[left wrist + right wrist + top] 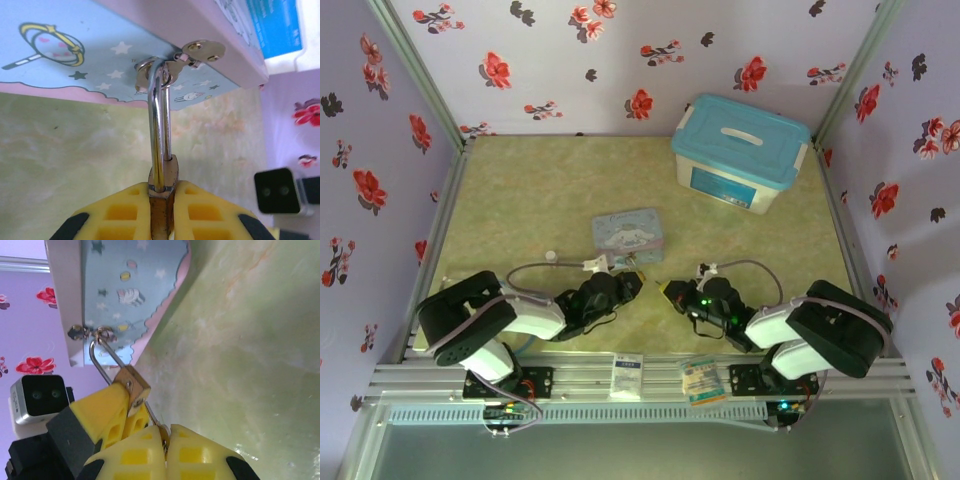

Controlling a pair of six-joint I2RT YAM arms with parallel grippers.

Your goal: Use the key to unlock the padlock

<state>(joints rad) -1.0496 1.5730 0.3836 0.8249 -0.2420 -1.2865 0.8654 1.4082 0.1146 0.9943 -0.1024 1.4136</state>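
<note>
The brass padlock (163, 197) is clamped between the yellow fingers of my left gripper (162, 189), which is shut on its body. Its silvery shackle (159, 125) rises through the hasp ring of the cartoon-printed tin (100, 50) and looks closed. In the right wrist view the padlock (136, 384) hangs from the tin (130, 290), held by the left gripper's fingers (102, 407). My right gripper (166, 434) is shut on the key's head. The slim key blade (153, 416) is still short of the padlock's bottom face. From above, both grippers (632, 280) (672, 292) face each other just in front of the tin (630, 235), with a gap between them.
A white box with a blue lid (740, 150) stands at the back right. A small white knob-like piece (552, 257) lies left of the tin. Two paper packets (627, 375) (703, 378) rest on the front rail. Flowered walls close in three sides.
</note>
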